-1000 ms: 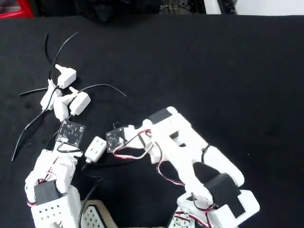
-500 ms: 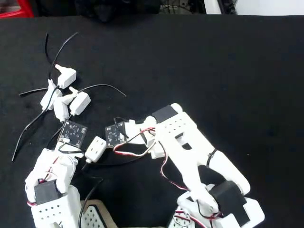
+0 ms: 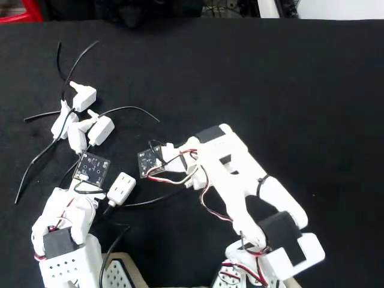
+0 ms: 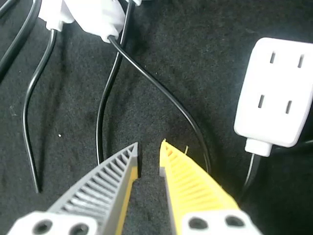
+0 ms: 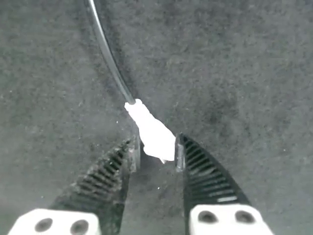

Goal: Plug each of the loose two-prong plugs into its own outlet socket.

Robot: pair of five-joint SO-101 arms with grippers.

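Right gripper (image 5: pixel 154 147) jaws part open around plug (image 5: pixel 150 131) at tips: no hold yet; once gripped, align prongs squarely with power strip (image 4: pixel 274 93) slots. Left gripper (image 4: pixel 149 147) barely open, empty; could brace strip.

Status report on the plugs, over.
Left gripper jaws slightly apart, empty, beside outlet block. Right gripper jaws part open around one plug. Other plugs loose in a cluster. Black cable lying under left jaws.
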